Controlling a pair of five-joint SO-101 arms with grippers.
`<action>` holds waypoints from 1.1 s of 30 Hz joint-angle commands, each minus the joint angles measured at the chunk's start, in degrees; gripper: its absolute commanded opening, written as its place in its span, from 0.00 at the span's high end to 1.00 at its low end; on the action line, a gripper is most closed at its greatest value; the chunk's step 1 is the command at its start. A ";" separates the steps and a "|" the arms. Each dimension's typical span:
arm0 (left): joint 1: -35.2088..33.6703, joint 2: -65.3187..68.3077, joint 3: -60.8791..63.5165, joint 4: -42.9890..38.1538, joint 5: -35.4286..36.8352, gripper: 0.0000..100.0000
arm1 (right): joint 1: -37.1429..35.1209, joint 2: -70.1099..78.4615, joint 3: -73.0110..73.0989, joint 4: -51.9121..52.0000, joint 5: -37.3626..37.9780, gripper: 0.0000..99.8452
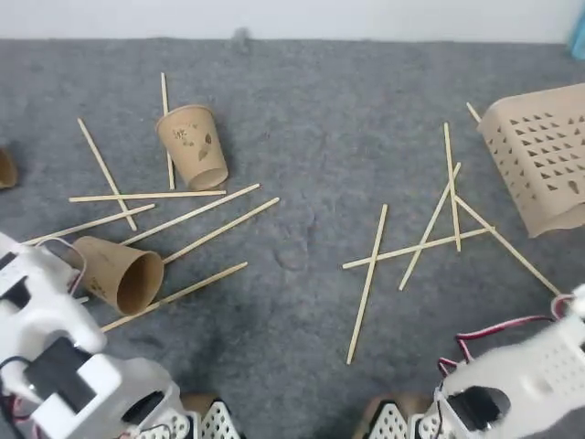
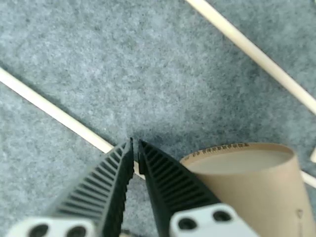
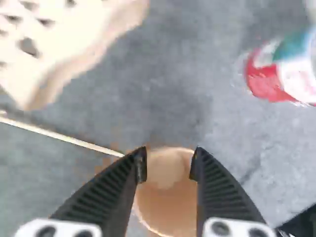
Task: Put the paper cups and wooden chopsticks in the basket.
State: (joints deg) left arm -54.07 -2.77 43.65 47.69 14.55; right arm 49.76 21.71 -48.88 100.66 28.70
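In the high view, 3 paper cups are seen on the left half of the grey felt-covered table [image 1: 302,110], one of them cut off by the left edge. Of the other 2, the farther cup [image 1: 194,146] lies tilted among scattered wooden chopsticks [image 1: 190,215]. The nearer cup [image 1: 117,273] lies on its side with its mouth turned toward the table's middle, just beside the left arm [image 1: 55,366]. A second cluster of crossed chopsticks [image 1: 416,247] is spread right of centre, and 1 of them reaches up to the basket [image 1: 539,155]. The beige perforated basket sits at the right edge and is seen tilted.

In the left wrist view, the left gripper [image 2: 134,143] is seen with its jaws pressed almost together, the tips directly over a chopstick [image 2: 49,106]. Whether the stick is pinched cannot be told. The base of the brown cup [image 2: 247,187] is seen just beside the jaws, and another chopstick [image 2: 256,54] lies farther off.

In the right wrist view, the right gripper [image 3: 168,160] is held with its jaws spread over the open mouth of another paper cup [image 3: 165,202]. Whether the rim is touched cannot be told. A chopstick [image 3: 54,134] lies beside this cup, the basket wall [image 3: 59,44] is near, and a red, white and green container [image 3: 286,74] stands apart.
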 commanded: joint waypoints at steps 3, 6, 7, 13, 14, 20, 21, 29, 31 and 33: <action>0.44 -0.88 -0.31 -0.79 -0.53 0.99 | -5.76 -10.07 10.46 2.15 -1.58 0.84; 0.53 -0.88 -0.40 -0.79 -0.53 0.99 | -9.01 -18.95 19.34 1.98 -1.23 0.84; 0.53 -0.88 -0.40 -0.88 -0.53 0.99 | -9.98 -22.11 21.98 1.89 -1.23 0.84; 0.44 -0.88 -0.31 -0.88 -0.53 0.99 | -14.99 -34.77 43.16 -10.51 -4.66 0.84; 0.44 -0.88 -0.31 -0.88 -0.53 0.99 | -16.04 -35.74 47.12 -13.49 -4.92 0.84; 0.44 -0.88 -0.31 -0.88 -0.53 0.99 | -21.14 -38.37 68.92 -37.32 -7.74 0.84; 0.44 -0.88 -0.31 -0.88 -0.53 0.99 | -21.58 -38.64 71.74 -41.71 -7.82 0.84; 0.44 -0.88 -0.31 -0.88 -0.53 0.99 | -20.79 -42.42 88.70 -62.55 -7.65 0.84; 0.44 -0.88 -0.31 -0.88 -0.53 0.99 | -20.79 -42.42 91.87 -68.53 -7.65 0.84; 0.44 -0.88 -0.31 -0.88 -0.53 0.99 | -20.97 -41.89 95.21 -74.86 -7.65 0.84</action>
State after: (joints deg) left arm -54.07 -2.77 43.65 47.69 14.55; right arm 29.01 -17.41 44.13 34.37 21.23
